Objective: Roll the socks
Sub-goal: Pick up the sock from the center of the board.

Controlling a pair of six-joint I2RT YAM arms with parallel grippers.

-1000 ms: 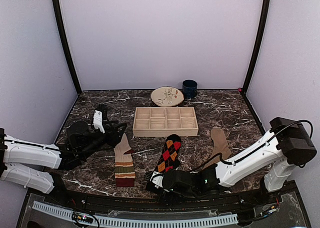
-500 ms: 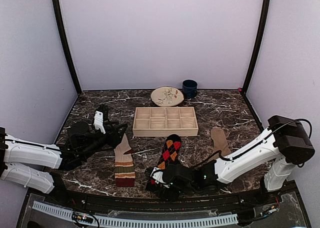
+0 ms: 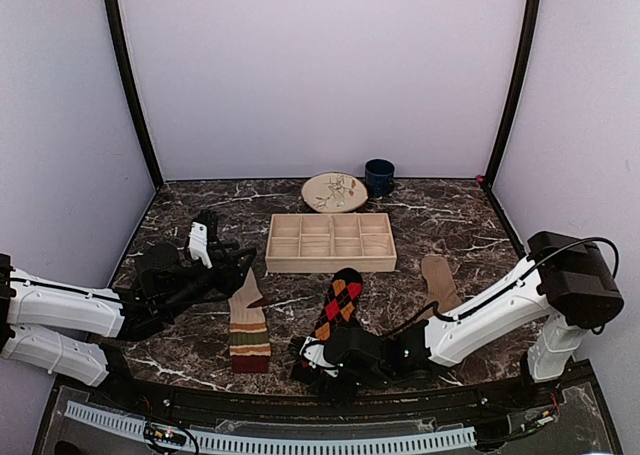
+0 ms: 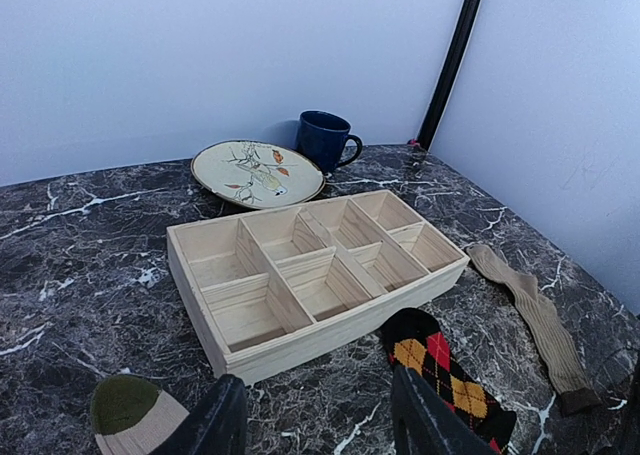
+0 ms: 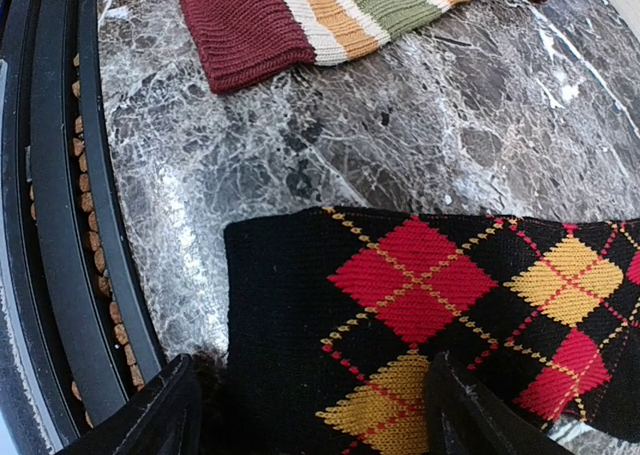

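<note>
At the near edge, the right gripper (image 5: 310,415) stood open astride the cuff of the argyle sock (image 5: 450,305), its fingertips in view. The left gripper (image 4: 320,425) gaped beside the toe of the striped sock (image 3: 248,325). The tan sock (image 3: 438,285) lay toward the right edge.
</note>
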